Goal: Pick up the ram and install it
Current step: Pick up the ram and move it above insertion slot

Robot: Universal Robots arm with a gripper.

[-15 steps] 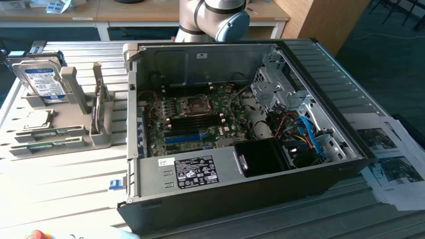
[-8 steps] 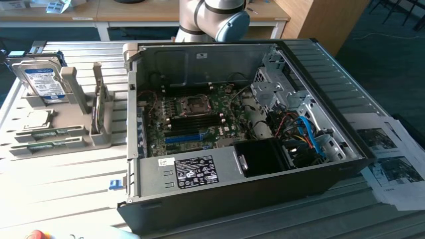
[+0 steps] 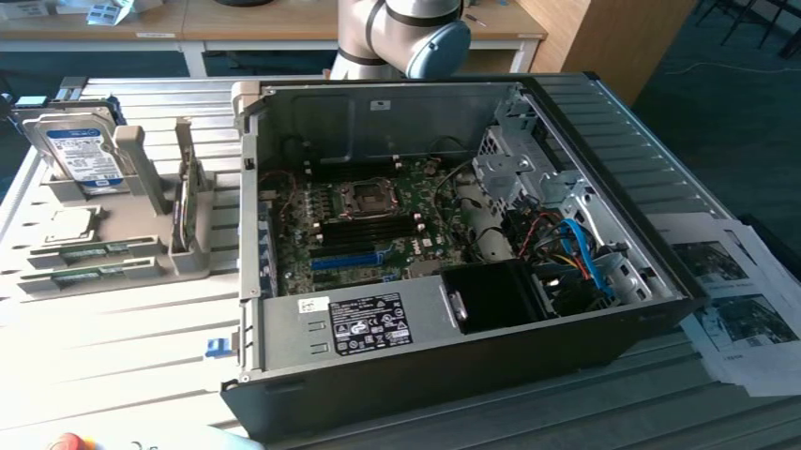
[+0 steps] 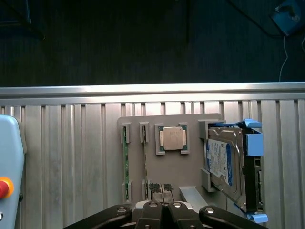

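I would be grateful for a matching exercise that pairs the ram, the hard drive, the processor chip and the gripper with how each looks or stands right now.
Column 1
1. ram
2. hard drive
3. processor chip
4. gripper

Column 2
A. silver square lying flat in a recess of the grey holder
B. shut, over the holder's edge
C. green, on edge in a narrow holder slot
D. blue-labelled, standing at the holder's end

Pairs: 1-C; 2-D; 3-A; 4-B
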